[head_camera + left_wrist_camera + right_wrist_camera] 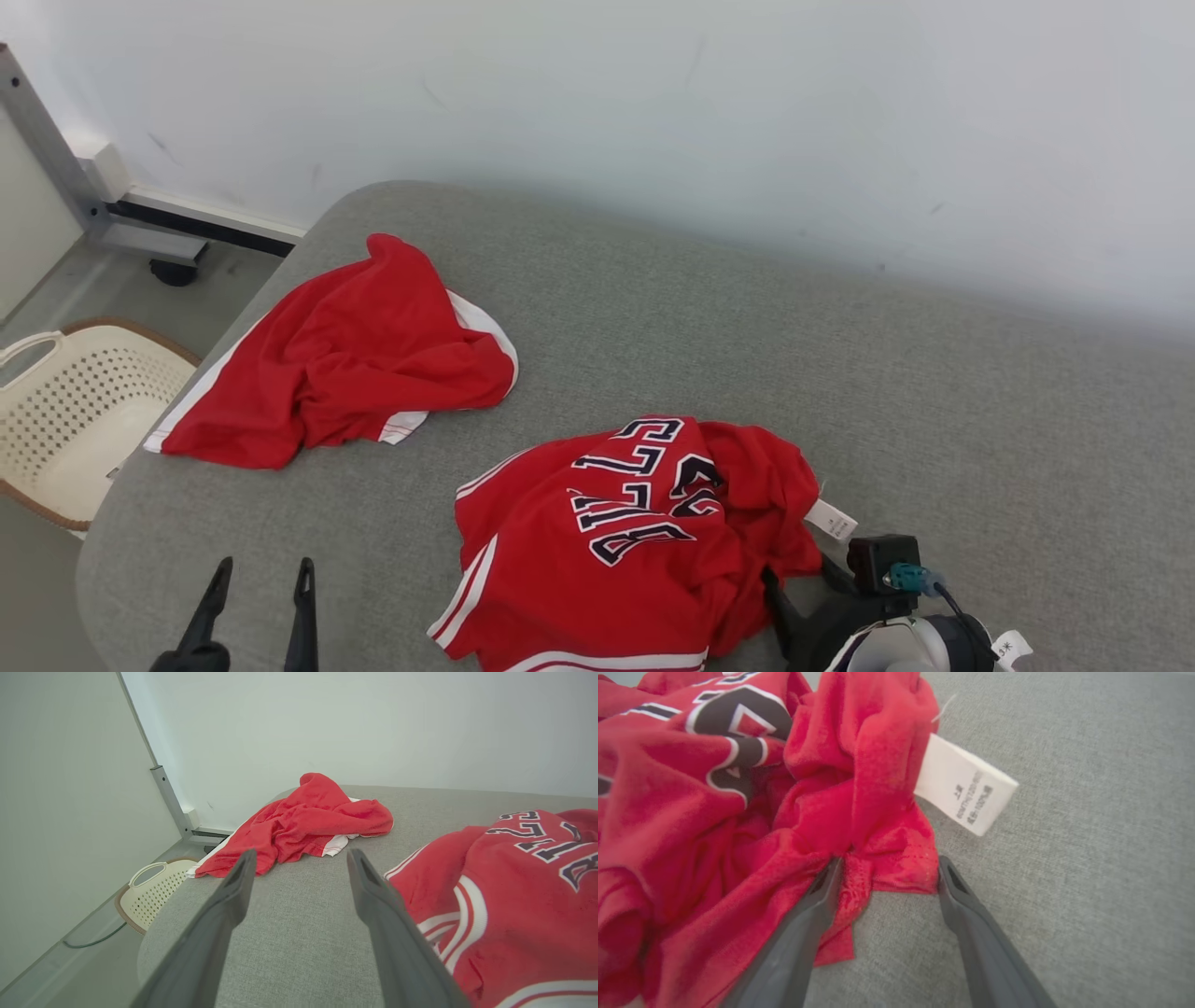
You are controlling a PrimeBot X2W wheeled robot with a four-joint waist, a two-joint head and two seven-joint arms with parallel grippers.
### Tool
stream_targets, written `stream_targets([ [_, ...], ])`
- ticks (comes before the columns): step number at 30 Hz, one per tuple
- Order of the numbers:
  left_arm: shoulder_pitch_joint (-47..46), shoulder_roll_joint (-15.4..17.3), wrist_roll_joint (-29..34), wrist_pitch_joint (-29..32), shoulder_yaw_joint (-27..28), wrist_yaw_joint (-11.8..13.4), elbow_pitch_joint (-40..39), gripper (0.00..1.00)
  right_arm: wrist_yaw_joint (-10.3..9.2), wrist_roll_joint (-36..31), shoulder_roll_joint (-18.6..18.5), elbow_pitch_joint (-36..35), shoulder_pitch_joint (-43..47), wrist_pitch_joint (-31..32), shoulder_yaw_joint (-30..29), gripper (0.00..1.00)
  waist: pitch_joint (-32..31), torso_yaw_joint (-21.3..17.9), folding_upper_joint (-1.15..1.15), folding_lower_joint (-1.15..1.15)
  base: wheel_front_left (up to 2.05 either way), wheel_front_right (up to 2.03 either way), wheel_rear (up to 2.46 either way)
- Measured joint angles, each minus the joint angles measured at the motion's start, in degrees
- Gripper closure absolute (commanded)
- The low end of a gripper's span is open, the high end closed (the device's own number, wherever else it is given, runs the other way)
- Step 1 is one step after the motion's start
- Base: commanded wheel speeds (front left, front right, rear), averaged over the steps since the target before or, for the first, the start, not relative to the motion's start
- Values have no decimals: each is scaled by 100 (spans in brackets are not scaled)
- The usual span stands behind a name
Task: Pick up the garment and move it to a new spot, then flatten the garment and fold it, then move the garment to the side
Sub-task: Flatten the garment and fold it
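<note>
The red lettered jersey [607, 560] lies crumpled at the near edge of the grey upholstered surface [747, 355]. The right gripper [891, 865] is low at its right edge, jaws spread to either side of a bunched fold just below the white care label [966, 784], likely lined up to pinch there and lift. The left gripper [301, 856] hovers over bare fabric just left of the jersey, jaws also spread, holding nothing. A second red garment [345, 364] lies well apart at the far left corner, above a cream laundry basket [75, 411].
</note>
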Motion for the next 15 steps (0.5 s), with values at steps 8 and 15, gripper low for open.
stream_targets([
  [8,282,-179,40,-10,382,-53,41,0,0,235,7,457,-277,-146,93,100,-81,29,0,0,0,0,0],
  [15,446,-338,157,-12,566,-148,-14,0,0,-63,-678,470,-926,-320,-431,100,-94,-180,0,0,0,0,0],
])
